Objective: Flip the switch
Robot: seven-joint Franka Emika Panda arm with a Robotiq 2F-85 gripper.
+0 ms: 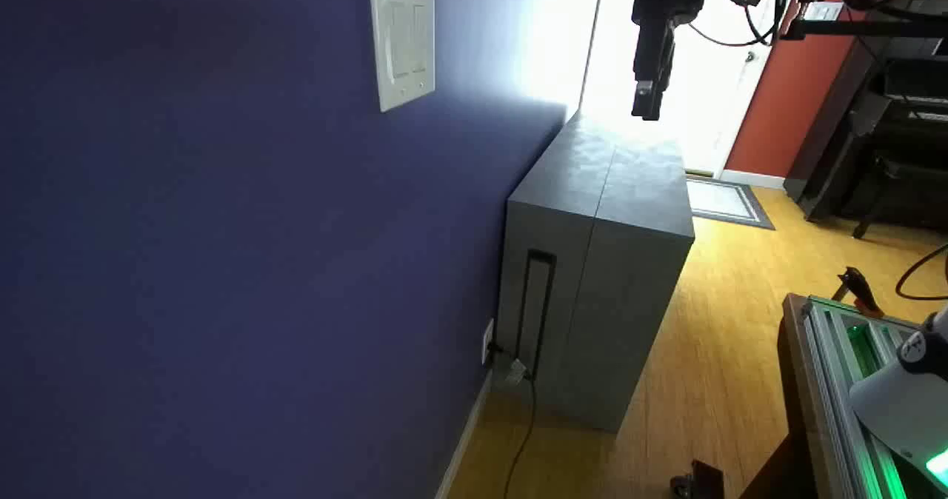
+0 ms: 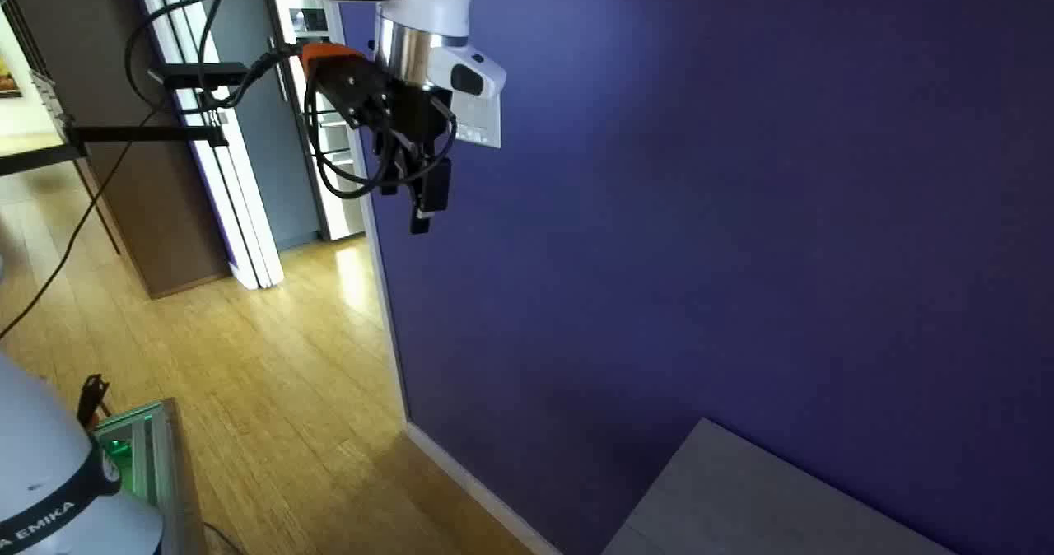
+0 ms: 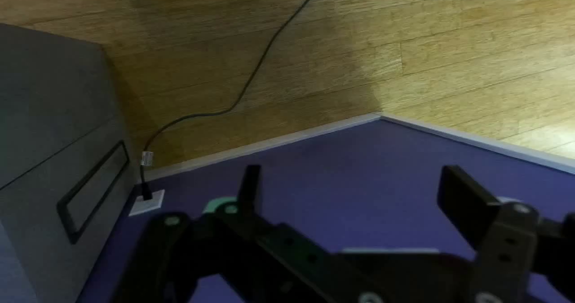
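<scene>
The switch (image 1: 404,36) is a white rectangular wall plate, taller than wide, on the purple wall in an exterior view. It has two tall rockers side by side. In an exterior view, its lower part (image 2: 480,120) shows behind the arm, and the rest is hidden. A thin white edge in the wrist view (image 3: 391,250), just above the gripper body, is likely the plate's bottom edge. My gripper (image 1: 646,103) points down in front of the wall, apart from the switch. It also hangs below the wrist in an exterior view (image 2: 422,209). In the wrist view, its fingers (image 3: 350,177) are wide apart with nothing between them.
A grey cabinet (image 1: 600,277) stands against the purple wall (image 2: 741,209), below the arm's height. A small outlet (image 3: 152,202) with a black cord is low on the wall. Cables loop around the gripper. The robot's base (image 2: 66,473) stands on a metal-framed table.
</scene>
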